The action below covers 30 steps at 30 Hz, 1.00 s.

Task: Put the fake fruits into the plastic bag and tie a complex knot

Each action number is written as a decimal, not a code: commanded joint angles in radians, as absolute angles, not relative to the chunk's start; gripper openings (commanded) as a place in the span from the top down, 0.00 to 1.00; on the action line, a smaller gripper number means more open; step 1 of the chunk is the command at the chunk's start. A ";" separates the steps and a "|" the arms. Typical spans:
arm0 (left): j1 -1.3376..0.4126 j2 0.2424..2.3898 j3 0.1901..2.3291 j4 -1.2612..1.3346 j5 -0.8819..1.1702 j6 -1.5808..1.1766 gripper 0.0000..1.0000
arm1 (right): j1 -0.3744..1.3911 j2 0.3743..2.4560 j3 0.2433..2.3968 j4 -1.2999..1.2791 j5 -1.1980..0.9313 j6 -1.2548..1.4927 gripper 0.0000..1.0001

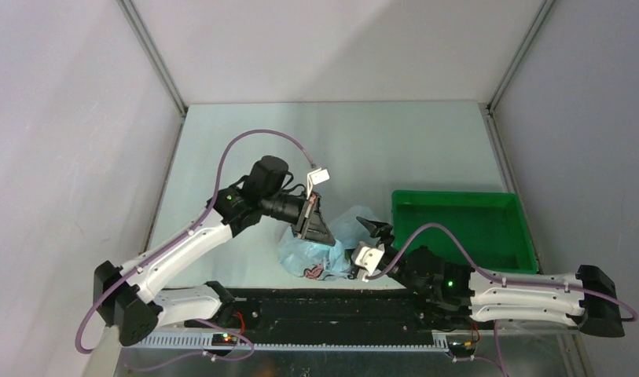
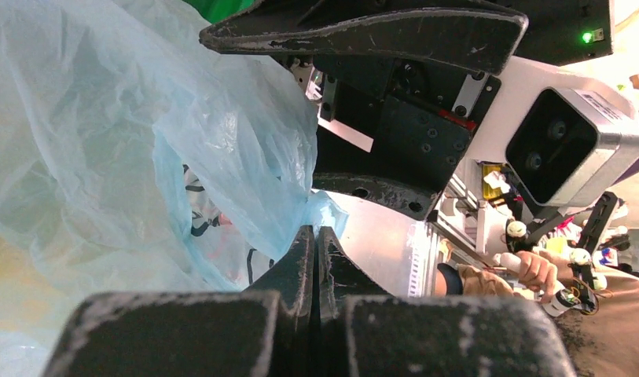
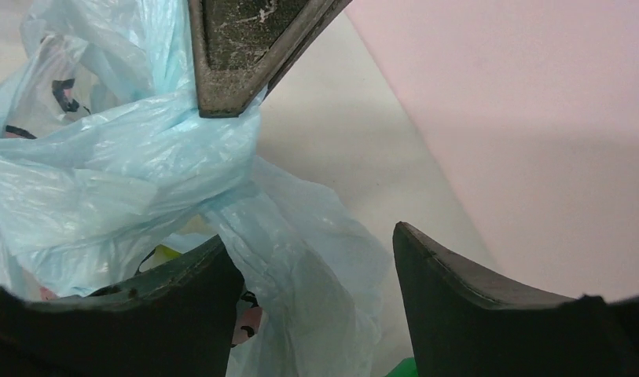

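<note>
- Thin, crinkly light-blue translucent plastic bag (image 1: 304,253) sits on the pale table (image 1: 339,149), just beside the rigid green plastic tray (image 1: 457,226).
- Its pink-and-dark printed mark (image 1: 310,273) is unreadable.
- Left gripper (image 2: 316,239), scuffed black, is clamped on a bag fold.
- Right gripper (image 3: 308,243) stands parted, with bag film between its jaws.

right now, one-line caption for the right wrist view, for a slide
Open right fingers flank the light-blue plastic bag, pinched above by the shut left fingers

Left arm (image 1: 182,247) and right arm (image 1: 528,298): white shells, black joints; lilac cable (image 1: 257,132) along each; green light (image 1: 229,197) by each wrist; fingers (image 3: 489,314) matte black, scuffed, wedge-shaped; white wrist camera (image 2: 571,141), two lenses.
</note>
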State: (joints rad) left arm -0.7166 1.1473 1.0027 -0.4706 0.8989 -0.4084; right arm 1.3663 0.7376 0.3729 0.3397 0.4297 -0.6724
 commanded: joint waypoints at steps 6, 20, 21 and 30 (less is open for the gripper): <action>-0.712 1.165 1.071 -0.565 0.945 -0.323 1.00 | 1.371 0.785 0.400 0.414 0.375 -0.707 0.34; -0.792 1.044 1.081 -0.502 0.701 -0.182 1.00 | 1.349 0.750 0.445 0.365 0.461 -0.567 1.00; -0.806 1.022 1.077 -0.472 0.646 -0.159 1.00 | 1.346 0.743 0.450 0.349 0.461 -0.545 1.00; -0.909 0.907 0.970 -0.298 0.319 0.013 1.00 | 1.327 0.637 0.570 0.093 0.542 -0.220 0.09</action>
